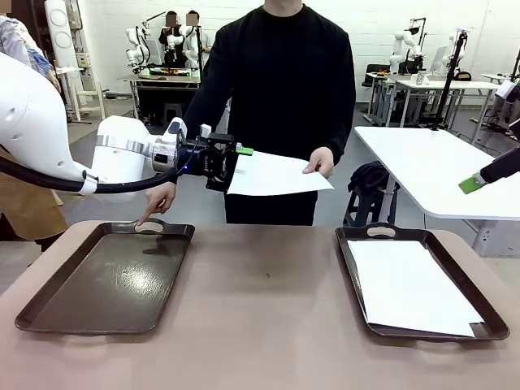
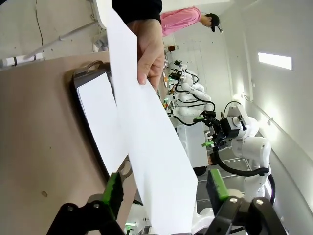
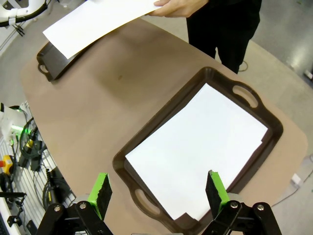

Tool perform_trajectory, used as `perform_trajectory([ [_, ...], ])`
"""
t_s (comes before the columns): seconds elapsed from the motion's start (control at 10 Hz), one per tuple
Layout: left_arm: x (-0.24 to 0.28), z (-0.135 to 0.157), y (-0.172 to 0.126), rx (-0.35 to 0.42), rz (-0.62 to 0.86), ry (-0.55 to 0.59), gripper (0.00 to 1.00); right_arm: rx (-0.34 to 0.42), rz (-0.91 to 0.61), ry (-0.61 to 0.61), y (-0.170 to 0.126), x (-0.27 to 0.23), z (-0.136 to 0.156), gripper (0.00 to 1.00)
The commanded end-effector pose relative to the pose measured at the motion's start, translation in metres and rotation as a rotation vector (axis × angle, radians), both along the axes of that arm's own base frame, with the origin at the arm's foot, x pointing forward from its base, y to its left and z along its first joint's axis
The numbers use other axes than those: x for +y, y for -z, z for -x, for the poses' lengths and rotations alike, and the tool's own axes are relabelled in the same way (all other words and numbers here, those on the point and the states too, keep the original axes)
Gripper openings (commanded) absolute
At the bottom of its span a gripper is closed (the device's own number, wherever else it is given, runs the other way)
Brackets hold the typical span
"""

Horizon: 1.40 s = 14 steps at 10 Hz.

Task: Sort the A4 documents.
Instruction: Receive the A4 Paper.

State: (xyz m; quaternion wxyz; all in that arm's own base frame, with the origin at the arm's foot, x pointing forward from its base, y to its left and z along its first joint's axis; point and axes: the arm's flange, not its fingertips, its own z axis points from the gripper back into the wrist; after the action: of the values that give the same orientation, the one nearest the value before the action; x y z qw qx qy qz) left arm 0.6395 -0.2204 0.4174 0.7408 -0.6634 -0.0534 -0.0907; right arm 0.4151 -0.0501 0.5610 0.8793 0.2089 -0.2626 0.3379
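A person across the table holds out an A4 document [image 1: 276, 175] by its right edge with one hand [image 1: 321, 162]. My left gripper [image 1: 240, 166] is at the sheet's left edge. In the left wrist view the sheet [image 2: 146, 137] passes between the green pads, and the left gripper [image 2: 165, 188] still has its jaws apart. Another A4 document [image 1: 406, 284] lies flat in the right tray [image 1: 487, 313]. My right gripper [image 3: 159, 193] hovers open above that sheet [image 3: 195, 147], holding nothing.
A dark brown left tray [image 1: 114, 280] has nothing in it, and the person's other hand [image 1: 154, 203] points a finger down at its far handle. Bare brown tabletop [image 1: 264, 309] lies between the trays. A white table [image 1: 439, 166] stands at the back right.
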Motion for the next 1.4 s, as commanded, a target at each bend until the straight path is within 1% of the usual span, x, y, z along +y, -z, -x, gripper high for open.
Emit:
perform_trajectory([
  [0.0,-0.0036,-0.0021,0.0001,0.012,0.027,-0.004,0.6,0.0,-0.005,-0.004,0.0004,0.0,-0.0004,1.0],
  [0.1,-0.0019,-0.0031,0.0014,0.008,0.021,-0.003,0.55,0.0,-0.005,-0.004,0.0004,0.0,-0.0004,1.0],
  [0.2,0.0001,-0.0033,0.0025,0.01,0.019,-0.008,0.4,0.0,-0.005,-0.004,0.0004,0.0,-0.0004,1.0],
  [0.3,-0.0001,-0.0027,0.0022,0.011,0.021,-0.007,0.35,0.0,-0.005,-0.004,0.0004,0.0,-0.0004,1.0],
  [0.4,0.0003,-0.0022,0.0024,0.012,0.021,-0.012,0.2,0.0,-0.005,-0.004,0.0004,0.0,-0.0004,1.0],
  [0.5,0.0007,-0.0016,0.0032,0.014,0.022,-0.014,0.15,0.0,-0.005,-0.004,0.0004,0.0,-0.0004,1.0],
  [0.6,0.0011,-0.0014,0.0037,0.014,0.022,-0.013,0.0,0.0,-0.005,-0.004,0.0004,0.0,-0.0004,1.0],
  [1.2,0.0046,0.0002,0.0041,0.012,0.018,-0.016,0.0,0.0,-0.005,-0.004,0.0004,0.0,-0.0004,1.0],
  [1.3,0.0043,-0.0009,0.0056,0.033,0.015,-0.002,0.0,0.0,-0.005,-0.004,0.0004,0.0,-0.0004,1.0],
])
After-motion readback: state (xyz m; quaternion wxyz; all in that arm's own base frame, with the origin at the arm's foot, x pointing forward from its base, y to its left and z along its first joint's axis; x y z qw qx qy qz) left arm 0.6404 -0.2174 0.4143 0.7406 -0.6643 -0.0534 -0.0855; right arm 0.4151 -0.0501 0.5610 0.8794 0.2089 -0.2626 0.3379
